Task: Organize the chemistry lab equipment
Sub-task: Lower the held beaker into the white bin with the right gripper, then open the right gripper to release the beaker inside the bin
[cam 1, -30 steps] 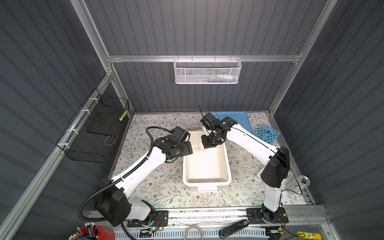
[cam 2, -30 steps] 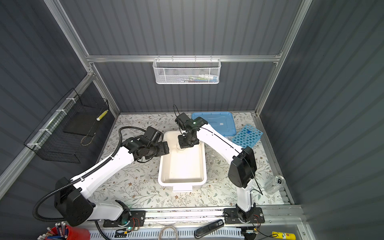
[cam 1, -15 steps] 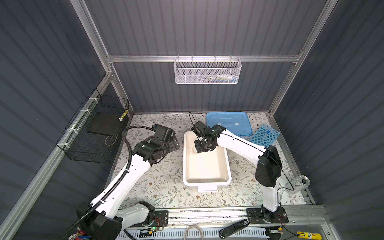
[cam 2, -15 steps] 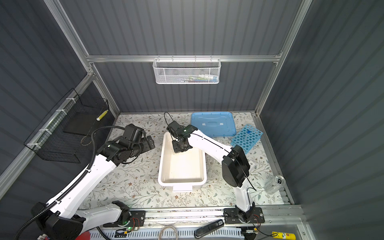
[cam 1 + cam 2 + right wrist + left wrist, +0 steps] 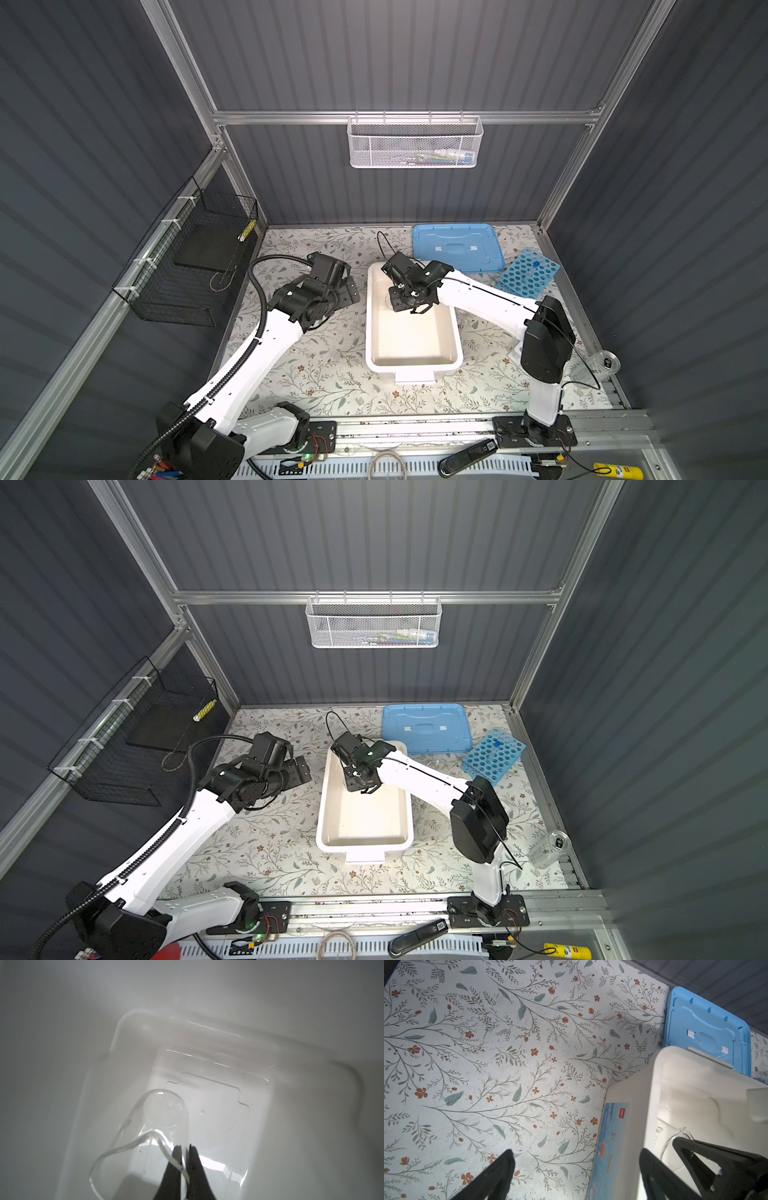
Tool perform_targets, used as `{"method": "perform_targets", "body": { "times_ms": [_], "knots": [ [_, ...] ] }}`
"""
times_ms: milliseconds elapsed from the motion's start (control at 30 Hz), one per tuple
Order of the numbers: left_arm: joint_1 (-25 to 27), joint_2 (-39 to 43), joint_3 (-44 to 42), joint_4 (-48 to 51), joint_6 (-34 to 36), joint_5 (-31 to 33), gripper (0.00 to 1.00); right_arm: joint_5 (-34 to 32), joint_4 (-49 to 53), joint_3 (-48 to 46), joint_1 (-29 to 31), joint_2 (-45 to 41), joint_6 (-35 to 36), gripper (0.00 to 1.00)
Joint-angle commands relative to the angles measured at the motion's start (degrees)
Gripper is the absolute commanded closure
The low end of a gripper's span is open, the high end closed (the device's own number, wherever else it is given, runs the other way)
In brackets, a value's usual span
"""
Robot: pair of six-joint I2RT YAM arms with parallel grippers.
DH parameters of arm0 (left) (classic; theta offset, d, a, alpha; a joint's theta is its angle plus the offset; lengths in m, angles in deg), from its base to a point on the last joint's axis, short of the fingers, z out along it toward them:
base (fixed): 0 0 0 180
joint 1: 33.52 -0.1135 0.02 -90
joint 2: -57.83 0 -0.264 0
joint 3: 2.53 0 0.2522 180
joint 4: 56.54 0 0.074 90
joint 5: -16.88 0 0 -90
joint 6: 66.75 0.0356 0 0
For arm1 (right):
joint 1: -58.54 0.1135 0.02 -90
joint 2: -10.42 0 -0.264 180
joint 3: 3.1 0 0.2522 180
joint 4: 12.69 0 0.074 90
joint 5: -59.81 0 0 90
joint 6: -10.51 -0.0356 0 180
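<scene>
Now our right gripper (image 5: 185,1152) pinches the rim of a clear beaker (image 5: 153,1124), jaws nearly together on the glass wall, and holds it inside the white tub (image 5: 415,365); whether its base touches the tub floor we cannot tell. Our left gripper (image 5: 575,1155) hangs wide and empty above the table (image 5: 488,1064), just beside the tub. The sky-blue rack (image 5: 528,272) stands by the blue lid (image 5: 456,247), nearly touching it.
</scene>
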State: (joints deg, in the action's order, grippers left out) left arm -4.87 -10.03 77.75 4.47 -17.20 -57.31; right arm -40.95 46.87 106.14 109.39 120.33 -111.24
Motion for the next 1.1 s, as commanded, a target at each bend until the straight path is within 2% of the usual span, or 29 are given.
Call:
{"method": "perform_targets", "body": {
  "times_ms": [0,333,600,1067],
  "knots": [
    [-0.5,1.0,-0.8,0.1,2.1,-0.9,0.05,0.4,2.2,2.4,0.8,2.6,-2.0,1.0],
    [-1.2,1.4,-1.0,-0.5,3.6,-1.7,0.05,1.3,4.6,3.9,2.5,5.7,-4.7,1.0],
    [-1.3,1.3,-1.3,-1.1,3.9,-2.1,0.05,3.0,7.4,7.4,2.6,9.9,-4.2,1.0],
    [-1.7,1.6,-1.7,-0.9,4.3,-1.6,0.05,4.0,6.5,7.8,2.2,12.6,-3.1,1.0]
  ]
}}
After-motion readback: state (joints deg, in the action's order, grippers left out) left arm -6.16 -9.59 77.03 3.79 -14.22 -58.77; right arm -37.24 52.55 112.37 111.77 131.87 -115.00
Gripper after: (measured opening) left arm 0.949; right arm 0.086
